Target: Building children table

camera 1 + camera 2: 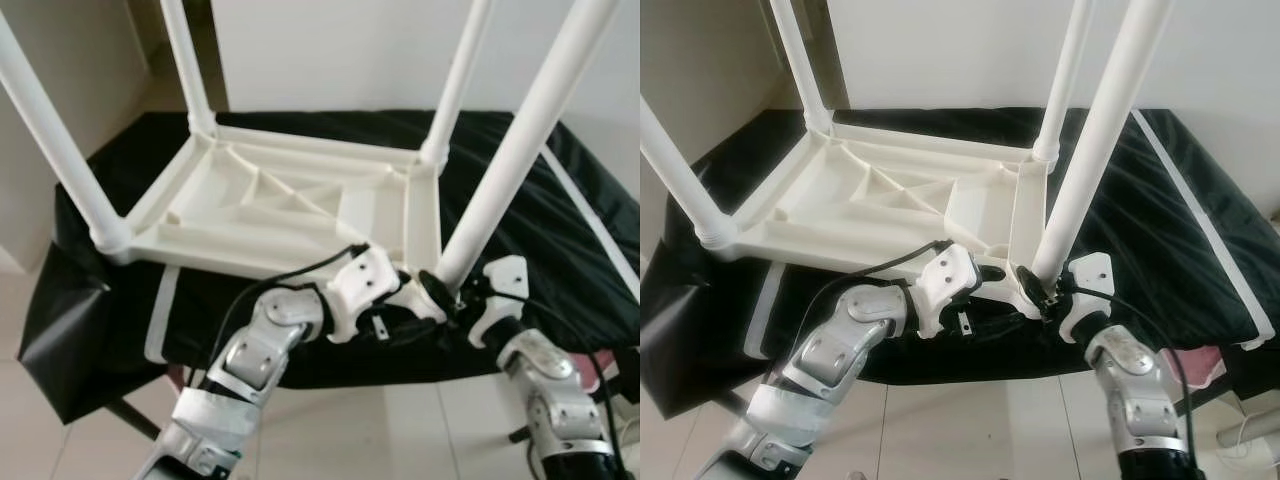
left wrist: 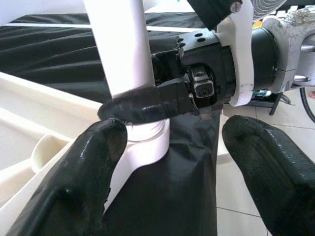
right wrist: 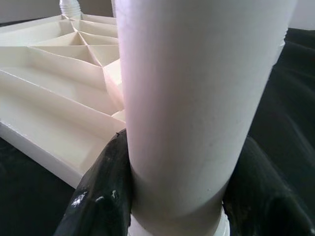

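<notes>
A white plastic children's table [image 1: 290, 200] lies upside down on a black cloth, with its legs pointing up. My right gripper [image 1: 447, 292] is shut on the base of the near-right leg [image 1: 510, 150], just above its corner socket. In the right wrist view both black fingers [image 3: 106, 191] press the sides of this leg [image 3: 197, 98]. My left gripper [image 1: 415, 298] is open and close beside the same corner. Its fingertips [image 2: 88, 167] stand apart in the left wrist view, facing the leg [image 2: 120, 49] and the right gripper's finger [image 2: 147, 105].
Three other legs stand at the far left [image 1: 185, 60], near left [image 1: 50, 130] and far right [image 1: 460, 80]. The black cloth [image 1: 560, 230] hangs over the front edge, with pale tiled floor [image 1: 400, 430] below. A white strip [image 1: 590, 220] lies on the cloth at the right.
</notes>
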